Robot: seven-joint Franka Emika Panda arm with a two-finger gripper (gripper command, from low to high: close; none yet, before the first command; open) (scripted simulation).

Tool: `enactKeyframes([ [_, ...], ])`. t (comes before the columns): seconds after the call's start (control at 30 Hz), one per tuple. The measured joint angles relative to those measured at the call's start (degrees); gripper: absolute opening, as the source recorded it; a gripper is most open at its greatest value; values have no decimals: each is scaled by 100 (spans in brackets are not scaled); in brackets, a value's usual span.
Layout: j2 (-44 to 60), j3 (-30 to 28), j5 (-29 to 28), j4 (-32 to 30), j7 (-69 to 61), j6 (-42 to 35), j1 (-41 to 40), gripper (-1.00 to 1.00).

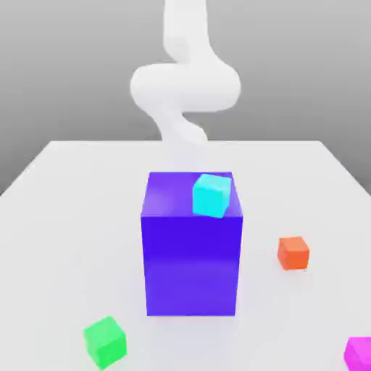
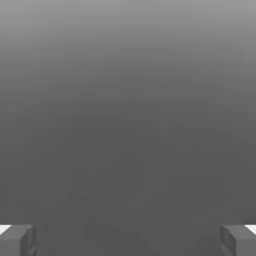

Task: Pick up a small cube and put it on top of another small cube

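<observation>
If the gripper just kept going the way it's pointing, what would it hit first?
Probably nothing soon: past the open gripper the hand view shows plain grey with no cube between the fingers. Depth there is unclear, so the way looks free only as far as that picture shows.

the white arm [image 1: 185,87] rises at the back of the scene in the exterior view, bending in a curl. in the hand view its jaws stand wide apart — fingertips [image 2: 17,240] at opposite edges — nothing between them.

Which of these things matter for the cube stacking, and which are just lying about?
Job:
cyan cube, on the blue block
orange cube
green cube
magenta cube
tool, open, holding nothing

Lying about:
blue block
table
</observation>
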Motion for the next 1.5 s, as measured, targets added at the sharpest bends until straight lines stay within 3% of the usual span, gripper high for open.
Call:
enactKeyframes([
  [0.57,3568,1622,-1455,446,2299,588,-212,0],
  [0.83,5179,1770,-1931,642,3235,902,252,0],
  [1.1,6596,1937,-1810,792,3775,1356,731,0],
  [1.23,7409,1628,-2100,981,4068,1891,1056,0],
  [1.27,7557,1530,-2149,1019,4107,2002,1140,-100],
  [1.5,7560,1528,-2143,1019,4103,2016,1146,-100],
])
